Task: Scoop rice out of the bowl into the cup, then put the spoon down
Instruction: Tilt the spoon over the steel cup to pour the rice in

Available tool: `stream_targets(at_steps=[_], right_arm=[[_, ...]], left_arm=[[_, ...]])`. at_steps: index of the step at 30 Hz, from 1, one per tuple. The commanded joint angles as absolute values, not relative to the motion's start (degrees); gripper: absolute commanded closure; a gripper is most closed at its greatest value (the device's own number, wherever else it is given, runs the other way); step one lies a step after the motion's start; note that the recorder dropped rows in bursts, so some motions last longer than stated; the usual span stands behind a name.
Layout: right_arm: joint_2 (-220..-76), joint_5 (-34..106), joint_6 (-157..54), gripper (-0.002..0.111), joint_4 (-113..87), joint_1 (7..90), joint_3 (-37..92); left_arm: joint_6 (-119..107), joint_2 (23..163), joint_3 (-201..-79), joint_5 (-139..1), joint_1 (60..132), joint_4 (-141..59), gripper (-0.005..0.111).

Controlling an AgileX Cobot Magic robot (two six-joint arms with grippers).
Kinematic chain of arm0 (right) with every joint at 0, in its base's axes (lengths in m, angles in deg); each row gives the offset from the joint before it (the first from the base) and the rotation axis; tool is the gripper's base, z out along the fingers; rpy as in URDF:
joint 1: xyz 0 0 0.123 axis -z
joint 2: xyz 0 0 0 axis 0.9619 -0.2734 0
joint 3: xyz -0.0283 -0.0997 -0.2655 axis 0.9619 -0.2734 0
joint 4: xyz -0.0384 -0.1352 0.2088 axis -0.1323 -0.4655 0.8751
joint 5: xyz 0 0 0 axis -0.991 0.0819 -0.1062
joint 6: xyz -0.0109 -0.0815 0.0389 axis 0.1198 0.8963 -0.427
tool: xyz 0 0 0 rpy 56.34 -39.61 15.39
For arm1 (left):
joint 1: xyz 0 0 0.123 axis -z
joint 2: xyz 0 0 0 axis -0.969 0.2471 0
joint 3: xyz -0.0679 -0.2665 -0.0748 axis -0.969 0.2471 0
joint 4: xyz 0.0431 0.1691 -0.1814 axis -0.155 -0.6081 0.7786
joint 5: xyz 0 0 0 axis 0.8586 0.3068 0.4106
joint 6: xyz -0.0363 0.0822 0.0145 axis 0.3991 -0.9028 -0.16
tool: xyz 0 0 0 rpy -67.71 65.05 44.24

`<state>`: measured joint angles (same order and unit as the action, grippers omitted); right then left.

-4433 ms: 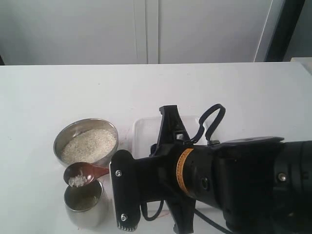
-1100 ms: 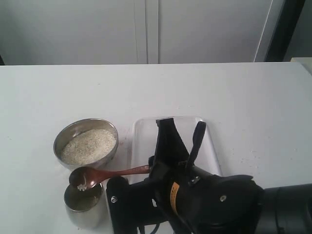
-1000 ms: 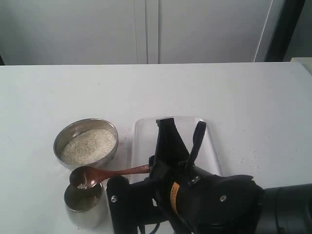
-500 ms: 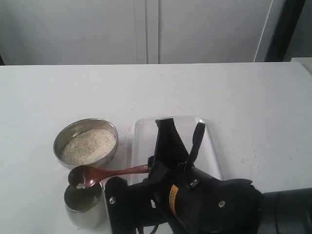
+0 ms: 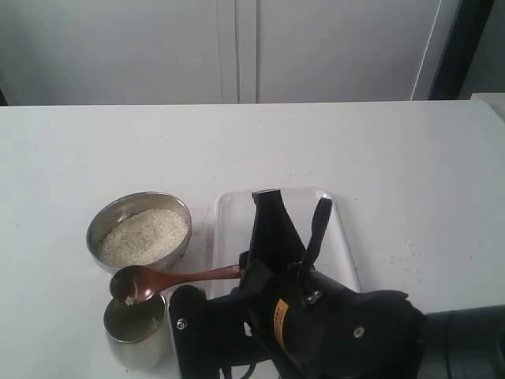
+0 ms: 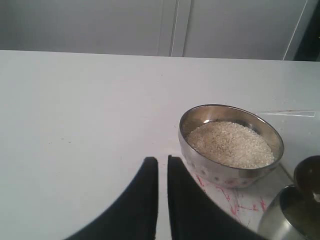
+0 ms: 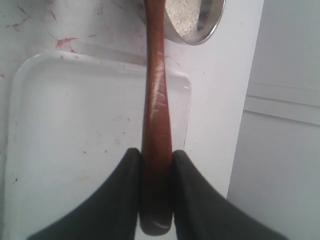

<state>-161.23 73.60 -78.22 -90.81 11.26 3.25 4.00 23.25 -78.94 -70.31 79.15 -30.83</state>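
The steel bowl [image 5: 102, 221] holds a bed of white rice [image 5: 144, 234] at the left of the table. Just in front of it stands the steel cup [image 5: 136, 338], with a little rice inside. The reddish-brown spoon [image 5: 136, 283] hangs level over the cup's rim, only a few grains left in its scoop. My right gripper [image 5: 246, 272] is shut on the end of the handle [image 7: 155, 100], seen close in the right wrist view [image 7: 156, 155]. My left gripper [image 6: 162, 162] is slightly open and empty, well above the table near the bowl [image 6: 187, 145], the rice [image 6: 230, 145] and the cup [image 6: 285, 222].
A clear plastic tray [image 5: 233, 213] lies right of the bowl, under my right arm; it also fills the right wrist view [image 7: 75, 125]. Red marks stain the table between bowl and tray. The white tabletop stretches back to a grey wall.
The heap of rice that sat in the scoop 4.4 s ago has gone into the cup. Over the last second the scoop emptied further and shifted slightly left and up.
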Motion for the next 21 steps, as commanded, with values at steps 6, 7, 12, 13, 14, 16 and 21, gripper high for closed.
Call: stream_targets(at_steps=[6,7,12,13,14,16,21], right_arm=[[-161.1,74.4,-77.8,0.108,-90.3,11.2,3.0],[-161.1,75.8,-77.8,0.108,-90.5,11.2,3.0],[-161.1,73.1,-77.8,0.108,-90.2,11.2,3.0],[-161.1,73.0,-77.8,0.108,-90.2,11.2,3.0],[-161.1,73.7,-77.8,0.108,-90.2,11.2,3.0],[-161.1,75.0,-77.8,0.108,-90.2,11.2,3.0],[-161.1,73.5,-77.6,0.108,-89.7,11.0,3.0]], left_arm=[[4.1,23.0,-79.1,-70.1,79.3,-30.3,0.092],[4.1,23.0,-79.1,-70.1,79.3,-30.3,0.092],[4.1,23.0,-79.1,-70.1,79.3,-30.3,0.092],[4.1,23.0,-79.1,-70.1,79.3,-30.3,0.092],[4.1,23.0,-79.1,-70.1,79.3,-30.3,0.092],[4.1,23.0,-79.1,-70.1,79.3,-30.3,0.092],[4.1,23.0,-79.1,-70.1,79.3,-30.3,0.092]])
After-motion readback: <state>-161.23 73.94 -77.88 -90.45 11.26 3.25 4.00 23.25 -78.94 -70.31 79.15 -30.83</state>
